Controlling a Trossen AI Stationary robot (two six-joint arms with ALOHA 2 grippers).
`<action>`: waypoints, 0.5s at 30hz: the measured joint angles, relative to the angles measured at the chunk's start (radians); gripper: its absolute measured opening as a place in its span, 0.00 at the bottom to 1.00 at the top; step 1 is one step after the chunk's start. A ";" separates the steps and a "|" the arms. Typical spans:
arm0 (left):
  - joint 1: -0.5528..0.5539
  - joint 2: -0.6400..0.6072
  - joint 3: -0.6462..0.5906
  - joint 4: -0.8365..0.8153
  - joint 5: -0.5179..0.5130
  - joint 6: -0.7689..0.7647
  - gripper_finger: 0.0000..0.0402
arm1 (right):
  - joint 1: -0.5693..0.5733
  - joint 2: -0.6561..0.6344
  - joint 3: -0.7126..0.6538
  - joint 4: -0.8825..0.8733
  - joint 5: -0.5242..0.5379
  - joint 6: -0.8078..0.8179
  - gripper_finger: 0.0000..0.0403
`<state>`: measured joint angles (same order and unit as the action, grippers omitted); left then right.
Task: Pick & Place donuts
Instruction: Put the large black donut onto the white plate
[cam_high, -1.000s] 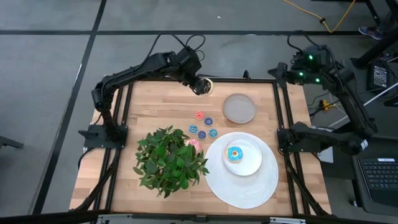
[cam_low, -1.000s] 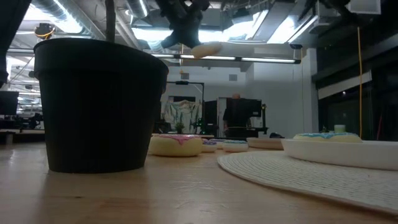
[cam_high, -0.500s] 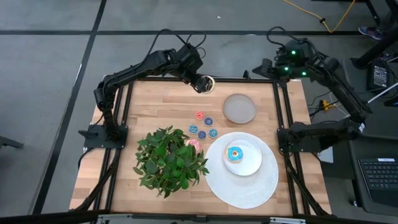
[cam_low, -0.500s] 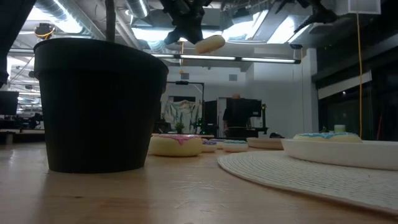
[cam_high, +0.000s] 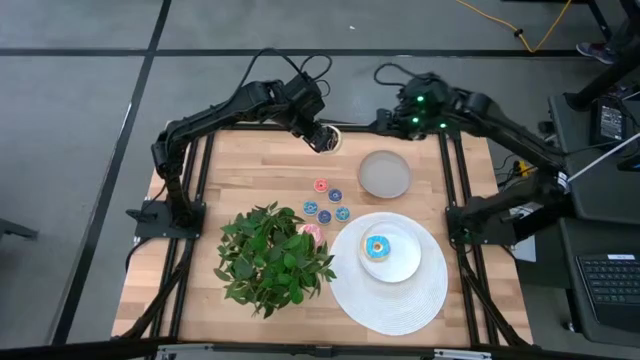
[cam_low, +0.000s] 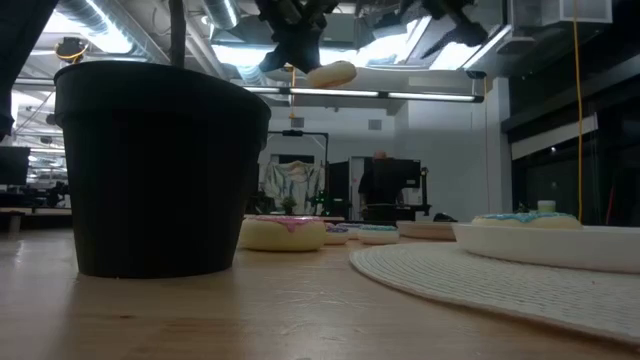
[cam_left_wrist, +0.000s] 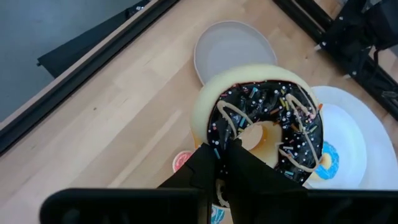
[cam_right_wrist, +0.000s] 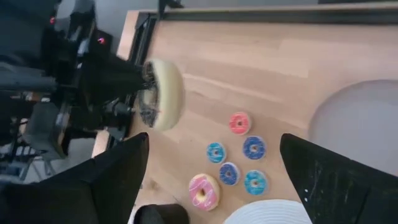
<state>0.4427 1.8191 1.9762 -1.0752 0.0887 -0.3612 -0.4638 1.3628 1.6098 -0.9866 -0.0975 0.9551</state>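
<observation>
the left gripper (cam_high: 322, 136) hangs at the upper middle of the overhead frame, above the far edge of the table (cam_high: 240, 180), its fingers pinched tight on the rim of the brown donut (cam_left_wrist: 264, 121). only the rim is caught, so the donut stands out sideways from the fingers, high in the air. the right gripper (cam_high: 385, 122) is just to the right of it in the same frame, near the top edge, with its fingers (cam_right_wrist: 118, 171) spread wide and nothing between them.

the likely trouble is the thin hold. a quick swing could twist the donut loose, and from that height it would probably bounce or roll, perhaps off the table. the two arms are also close together, so if the right one reaches in for the donut, a poorly lined-up approach could knock it free before a second hold is made.

the grey dish (cam_high: 385, 174), right of centre, looks empty. the white plate (cam_high: 403, 264) at lower right holds the blue donut (cam_high: 378, 247) and sits on a round white mat (cam_high: 360, 295). the pink donut (cam_high: 311, 231) lies on the table beside the plant (cam_high: 270, 258), and five tiny rings (cam_high: 328, 201) are loose on the wood between the plant and the dish.
</observation>
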 joint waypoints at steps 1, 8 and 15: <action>-0.004 0.000 0.000 0.000 0.000 0.000 0.05 | 0.013 0.012 0.001 0.011 0.000 0.009 0.90; -0.020 0.000 0.000 0.001 -0.008 0.009 0.05 | 0.088 0.088 0.001 0.119 0.055 0.039 0.90; -0.035 0.000 0.000 0.001 -0.008 0.016 0.05 | 0.133 0.150 0.001 0.161 0.079 0.081 0.90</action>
<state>0.4081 1.8191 1.9762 -1.0744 0.0804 -0.3448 -0.3311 1.5132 1.6108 -0.8257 -0.0189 1.0364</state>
